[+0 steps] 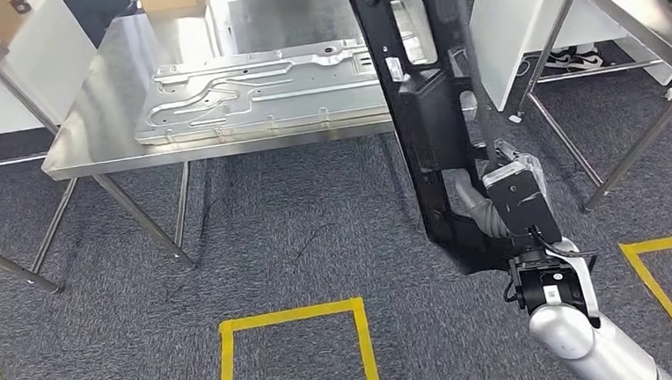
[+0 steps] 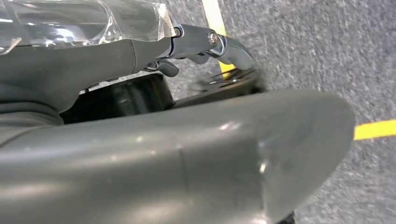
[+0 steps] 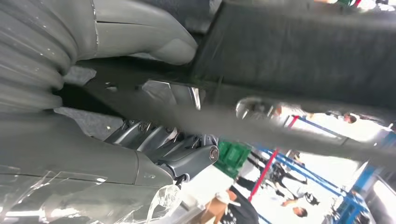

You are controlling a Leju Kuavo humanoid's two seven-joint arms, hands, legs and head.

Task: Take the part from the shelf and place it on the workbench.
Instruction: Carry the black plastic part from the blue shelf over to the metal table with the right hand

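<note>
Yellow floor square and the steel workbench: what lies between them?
Bare grey carpet, seen in the head view, lies between the yellow square and the workbench.

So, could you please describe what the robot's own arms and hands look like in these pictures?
The right arm is a smooth silver tube ending in a black wrist block with a thin cable. The right hand has a grey ribbed cover and a black back plate. The left hand shows a thick grey thumb, metallic fingers and clear plastic wrap.
</note>
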